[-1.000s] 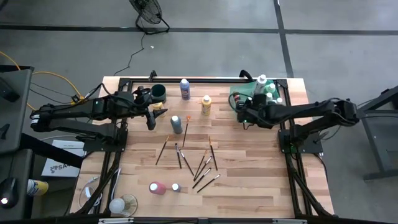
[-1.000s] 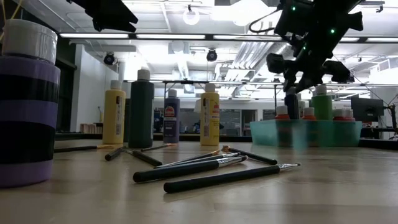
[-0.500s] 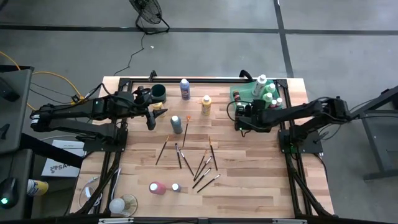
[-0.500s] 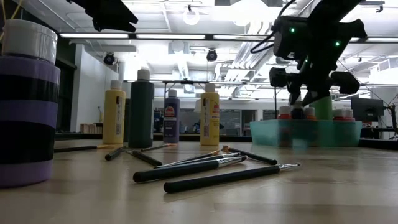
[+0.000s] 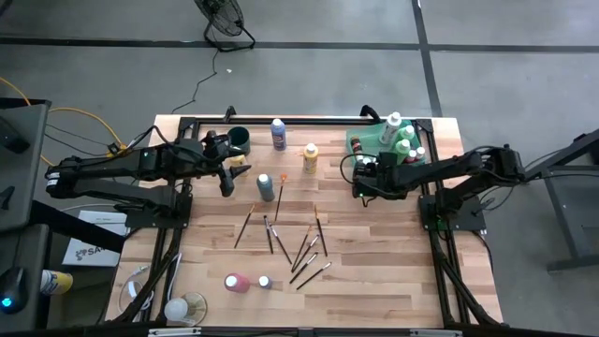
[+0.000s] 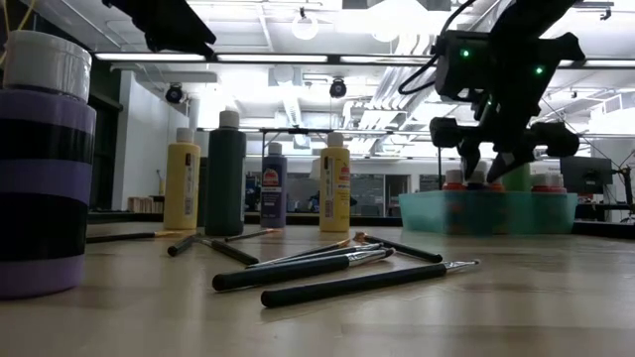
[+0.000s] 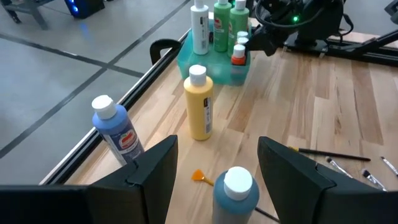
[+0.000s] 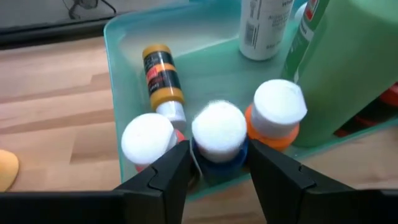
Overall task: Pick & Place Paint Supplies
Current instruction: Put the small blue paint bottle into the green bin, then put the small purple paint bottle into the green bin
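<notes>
The paint supplies are split between the translucent green tray (image 5: 358, 142) at the far right of the desk (image 5: 374, 271) and the open wood. In the tray stand several capped bottles; the right wrist view shows a white-capped blue bottle (image 8: 217, 134) at the near wall, flanked by a white-capped red one (image 8: 147, 139) and a white-capped orange one (image 8: 278, 113), with a small yellow-and-orange bottle (image 8: 161, 78) lying on its side behind them. The right end effector (image 5: 358, 177) hangs just above that edge of the tray, its 2 fingers (image 8: 171, 177) parted on either side of the blue bottle's cap and not clamped on it.

Out on the desk stand a yellow bottle (image 5: 310, 158), a blue-labelled bottle (image 5: 278, 134) and a teal bottle (image 5: 266, 186). A loose scatter of dark-handled brushes (image 5: 304, 253) lies toward the middle, and a pink bottle (image 5: 237, 282) lies near the front edge.

The left end effector (image 5: 231, 171) waits over the desk's left side, next to the dark round cup (image 5: 239, 138), its fingers (image 7: 146, 174) spread apart with nothing between them.
</notes>
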### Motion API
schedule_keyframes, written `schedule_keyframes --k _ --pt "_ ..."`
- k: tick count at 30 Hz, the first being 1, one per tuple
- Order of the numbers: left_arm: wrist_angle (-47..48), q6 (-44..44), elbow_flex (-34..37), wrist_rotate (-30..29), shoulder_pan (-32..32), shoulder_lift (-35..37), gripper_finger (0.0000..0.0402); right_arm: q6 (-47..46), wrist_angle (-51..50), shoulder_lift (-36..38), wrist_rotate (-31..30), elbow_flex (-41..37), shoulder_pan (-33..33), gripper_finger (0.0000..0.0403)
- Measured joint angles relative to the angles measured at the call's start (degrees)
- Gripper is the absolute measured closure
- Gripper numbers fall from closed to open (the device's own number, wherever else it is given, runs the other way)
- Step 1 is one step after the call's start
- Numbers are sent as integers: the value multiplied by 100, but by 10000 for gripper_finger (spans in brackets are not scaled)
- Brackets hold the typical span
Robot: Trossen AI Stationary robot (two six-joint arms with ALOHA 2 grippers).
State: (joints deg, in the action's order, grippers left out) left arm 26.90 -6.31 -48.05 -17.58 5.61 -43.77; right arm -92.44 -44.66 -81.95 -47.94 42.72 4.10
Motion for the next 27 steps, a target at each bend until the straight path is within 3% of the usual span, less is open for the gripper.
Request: schedule_keyframes --k 10,19,27 --pt "30 0 0 0 1 0 185 70 -192 234 179 0 0 235" --pt "29 -2 0 5 2 0 185 356 -394 1003 187 0 0 165" --pt "28 -7 0 801 2 0 185 1464 -225 1884 1002 0 -15 121"
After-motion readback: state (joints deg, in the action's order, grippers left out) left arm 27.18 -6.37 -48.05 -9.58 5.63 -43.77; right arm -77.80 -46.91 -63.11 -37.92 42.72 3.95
